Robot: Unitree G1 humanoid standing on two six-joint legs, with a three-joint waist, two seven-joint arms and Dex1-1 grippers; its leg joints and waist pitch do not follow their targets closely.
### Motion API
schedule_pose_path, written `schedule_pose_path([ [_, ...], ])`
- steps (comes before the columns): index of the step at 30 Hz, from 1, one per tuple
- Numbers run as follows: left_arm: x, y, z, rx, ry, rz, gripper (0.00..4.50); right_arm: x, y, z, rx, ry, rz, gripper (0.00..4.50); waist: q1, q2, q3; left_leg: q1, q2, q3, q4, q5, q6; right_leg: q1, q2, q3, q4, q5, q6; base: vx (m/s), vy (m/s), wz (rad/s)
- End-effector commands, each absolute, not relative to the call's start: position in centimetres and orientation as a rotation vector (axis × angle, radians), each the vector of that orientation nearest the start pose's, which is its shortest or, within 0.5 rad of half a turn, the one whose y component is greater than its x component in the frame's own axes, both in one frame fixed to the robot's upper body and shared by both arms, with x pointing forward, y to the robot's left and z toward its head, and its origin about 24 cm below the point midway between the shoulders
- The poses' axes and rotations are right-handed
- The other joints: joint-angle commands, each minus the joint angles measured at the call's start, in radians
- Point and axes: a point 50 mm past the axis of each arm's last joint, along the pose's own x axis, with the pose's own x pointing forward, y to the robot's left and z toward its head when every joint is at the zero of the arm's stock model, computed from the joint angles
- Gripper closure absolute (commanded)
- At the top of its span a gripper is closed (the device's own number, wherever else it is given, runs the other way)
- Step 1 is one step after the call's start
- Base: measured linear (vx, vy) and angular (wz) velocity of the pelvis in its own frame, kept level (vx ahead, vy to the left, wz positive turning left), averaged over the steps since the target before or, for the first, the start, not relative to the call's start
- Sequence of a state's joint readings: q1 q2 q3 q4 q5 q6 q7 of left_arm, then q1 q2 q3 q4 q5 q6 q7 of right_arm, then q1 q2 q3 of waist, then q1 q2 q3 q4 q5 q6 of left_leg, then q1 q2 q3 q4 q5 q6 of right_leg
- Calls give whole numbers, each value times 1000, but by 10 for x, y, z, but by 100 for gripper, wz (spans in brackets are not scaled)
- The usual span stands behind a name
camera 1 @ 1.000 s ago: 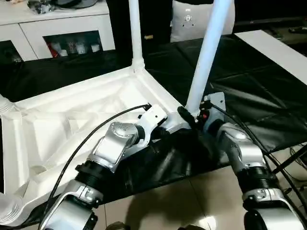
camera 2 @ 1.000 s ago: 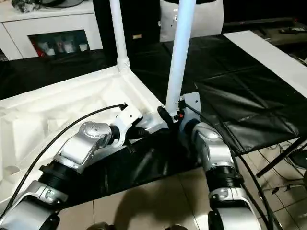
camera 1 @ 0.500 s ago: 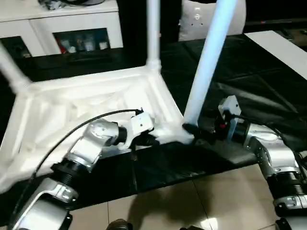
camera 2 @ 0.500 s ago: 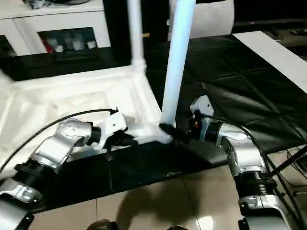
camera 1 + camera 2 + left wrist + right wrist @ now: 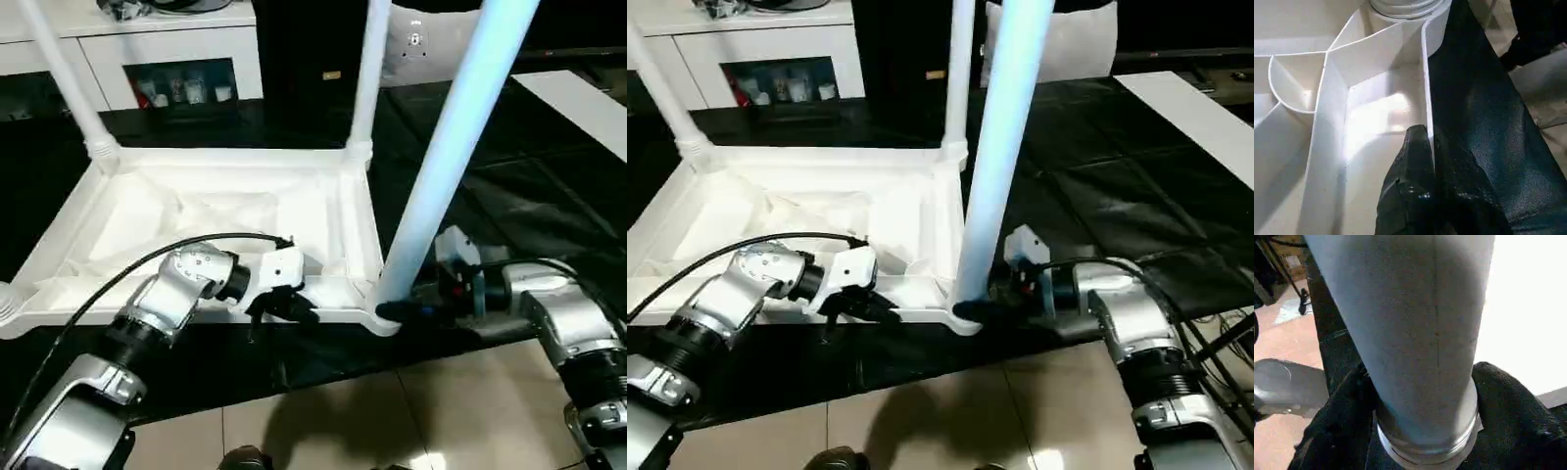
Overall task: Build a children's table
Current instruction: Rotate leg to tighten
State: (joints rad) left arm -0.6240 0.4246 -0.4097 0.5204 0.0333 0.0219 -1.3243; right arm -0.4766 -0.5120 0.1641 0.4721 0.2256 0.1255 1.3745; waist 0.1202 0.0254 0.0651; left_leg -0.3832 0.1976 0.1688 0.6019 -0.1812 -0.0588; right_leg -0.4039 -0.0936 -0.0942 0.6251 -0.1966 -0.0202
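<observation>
Since a second ago the upturned white tabletop has been turned, so it now sits squarer before me and a third leg socket has come into sight. My left claw was by the near right corner; it still sits at the same spot on the near rim, its fingers together, pinching that rim. My right claw has turned level and hugs the base of the nearest leg, a finger on each side.

I count three white legs standing upright in corner sockets: the nearest, one at the far right corner, one at the far left.

The tabletop lies on a black-covered worktop. Behind it stands a white cabinet; tan floor tiles lie below.
</observation>
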Motion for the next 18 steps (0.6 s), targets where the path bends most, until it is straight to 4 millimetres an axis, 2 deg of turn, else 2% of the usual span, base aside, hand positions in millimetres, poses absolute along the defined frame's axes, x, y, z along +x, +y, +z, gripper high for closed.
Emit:
schedule_pose_path([
  [1,307,117,62,631,446,-1607,450,295,-181,67,-187,377,1405,179,-3,-14,-75,12,36,-1,-64,-125,81,59,-60,53,-68,-107,-247,0,0,0],
  [8,306,116,62,574,440,-1595,450,292,-178,64,-123,377,1416,188,1,-12,-76,13,36,-1,-63,-116,86,59,-58,51,-66,-92,-252,0,0,0],
  [11,308,110,65,458,436,-1506,450,292,-168,65,2,358,1361,189,3,-14,-75,11,37,-3,-64,-101,88,61,-58,52,-62,-79,-257,0,0,0],
  [14,310,102,67,371,436,-1428,450,298,-157,60,35,370,1244,189,-2,-14,-71,11,36,-2,-67,-124,73,57,-59,51,-71,-137,-246,0,0,0],
  [15,310,100,68,353,434,-1410,450,299,-155,59,33,372,1214,189,-6,-14,-67,11,35,-2,-69,-143,65,55,-59,51,-75,-168,-239,0,0,0],
  [16,313,90,68,271,428,-1320,450,309,-146,49,42,400,1046,189,-15,-14,-63,14,33,-3,-73,-180,35,54,-62,52,-85,-257,-213,0,0,0],
  [17,313,87,68,257,428,-1301,450,311,-144,47,46,407,1009,189,-24,-16,-60,9,29,-6,-78,-187,17,56,-61,48,-89,-300,-197,0,0,0],
  [18,313,87,68,254,428,-1296,450,311,-143,47,47,409,1001,189,-24,-16,-60,9,29,-6,-78,-187,17,56,-61,48,-89,-300,-197,0,0,0],
])
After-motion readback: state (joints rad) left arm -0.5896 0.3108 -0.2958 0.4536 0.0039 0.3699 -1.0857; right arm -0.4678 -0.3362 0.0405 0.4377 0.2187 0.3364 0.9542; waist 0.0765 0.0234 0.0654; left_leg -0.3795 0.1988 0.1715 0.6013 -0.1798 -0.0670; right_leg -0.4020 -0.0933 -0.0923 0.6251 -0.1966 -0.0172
